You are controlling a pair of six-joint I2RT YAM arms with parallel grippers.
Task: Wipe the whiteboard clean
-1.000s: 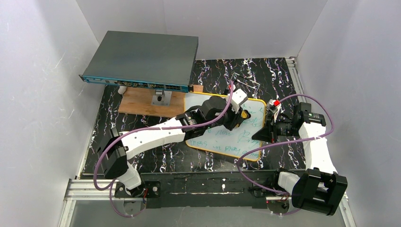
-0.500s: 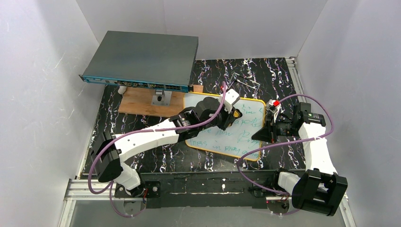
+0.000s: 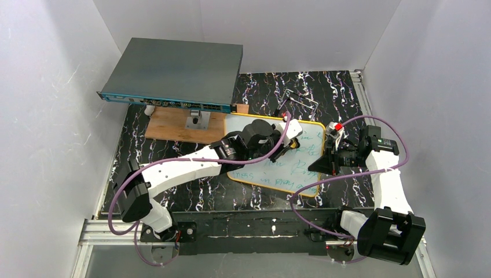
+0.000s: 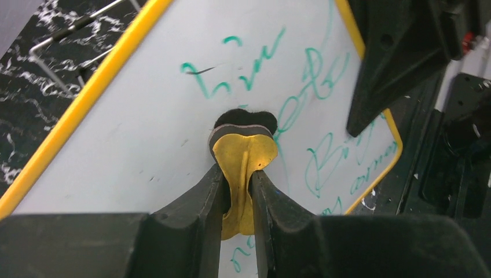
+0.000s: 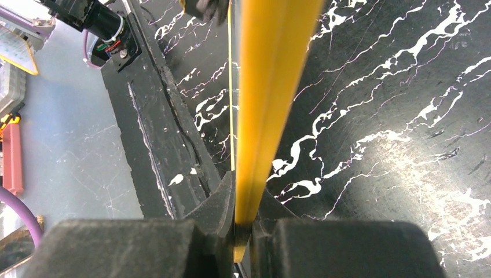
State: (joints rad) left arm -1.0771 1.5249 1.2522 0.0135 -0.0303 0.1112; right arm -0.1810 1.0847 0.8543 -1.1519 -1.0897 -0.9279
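Note:
The whiteboard (image 3: 310, 139), white with a yellow frame, lies tilted on the black marbled table right of centre. Green handwriting (image 3: 277, 174) covers its near and right parts. My left gripper (image 3: 288, 141) is shut on a yellow eraser (image 4: 244, 155). The eraser's black felt (image 4: 242, 119) presses on the whiteboard (image 4: 145, 133) just below green writing (image 4: 249, 63). My right gripper (image 3: 322, 163) is shut on the board's right edge. In the right wrist view the yellow frame (image 5: 272, 87) runs straight between the right gripper's (image 5: 245, 200) fingers.
A dark grey flat box (image 3: 173, 72) stands at the back left over a brown wooden board (image 3: 173, 126). A bent metal wire piece (image 3: 301, 97) lies behind the whiteboard. White walls close in on three sides. A metal rail (image 3: 249, 229) runs along the near edge.
My left gripper with the eraser swept left across the board's upper part, then came back right and a little nearer, its wrist turning. The right arm and the board stayed still.

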